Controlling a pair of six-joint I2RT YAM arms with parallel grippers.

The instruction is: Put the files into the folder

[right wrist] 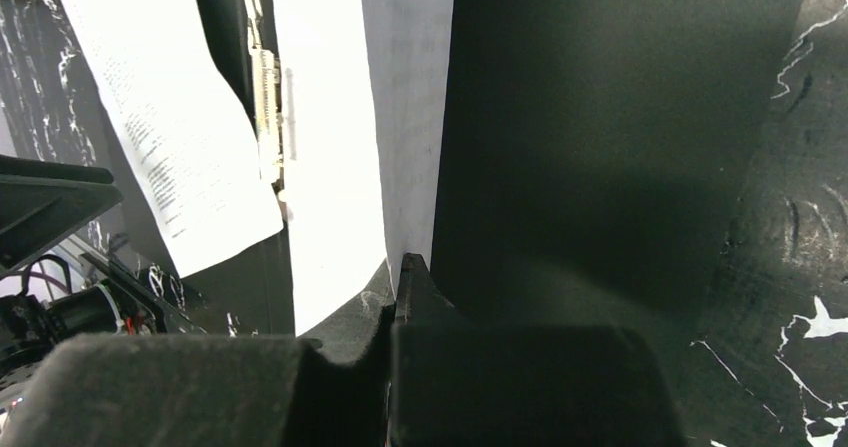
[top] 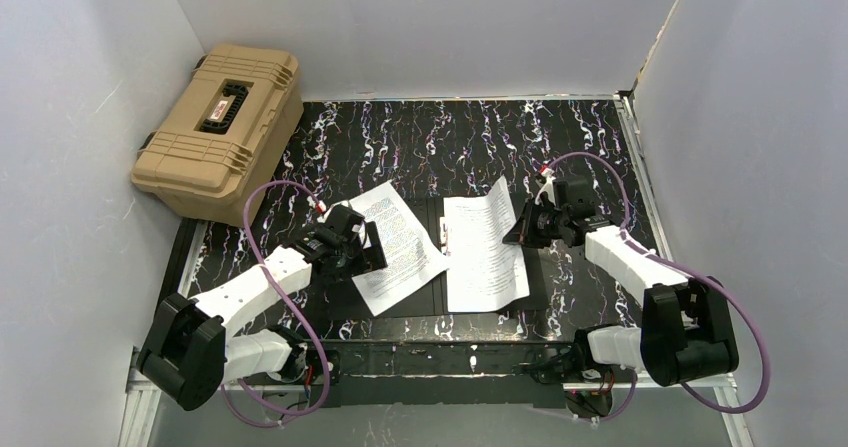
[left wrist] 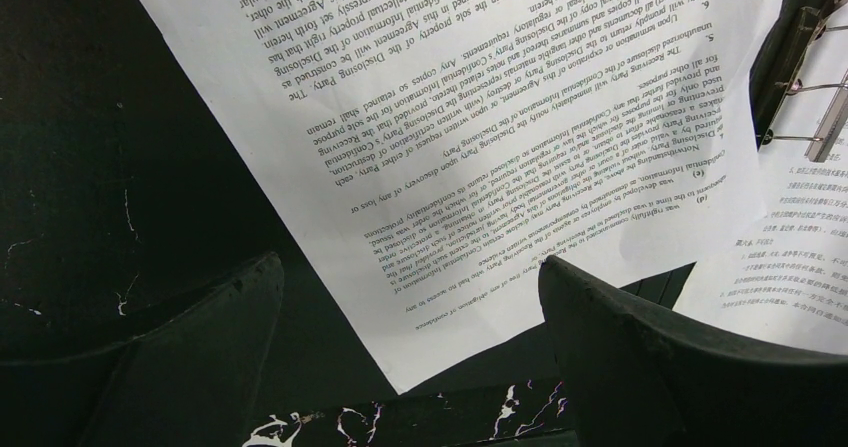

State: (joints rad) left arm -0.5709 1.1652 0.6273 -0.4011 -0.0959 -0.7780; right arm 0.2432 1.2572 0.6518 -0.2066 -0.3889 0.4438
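Straddling the left sheet [top: 398,247] at its near edge with the left gripper [left wrist: 408,267] spread apart; seemingly pinching the raised edge of the right sheet [top: 483,252] in the right gripper [right wrist: 398,267], both atop the open folder [top: 556,285] mid-frame. Could crease or skew the floppy paper, or snag the clip [left wrist: 820,117], through uneven pulling.

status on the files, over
Left gripper open over left sheet. Right gripper shut on right sheet edge. Folder open under both. Case well clear.

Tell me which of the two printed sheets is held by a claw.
The right sheet: the right claw pinches its lifted right edge. The left sheet lies flat under the open left claw.
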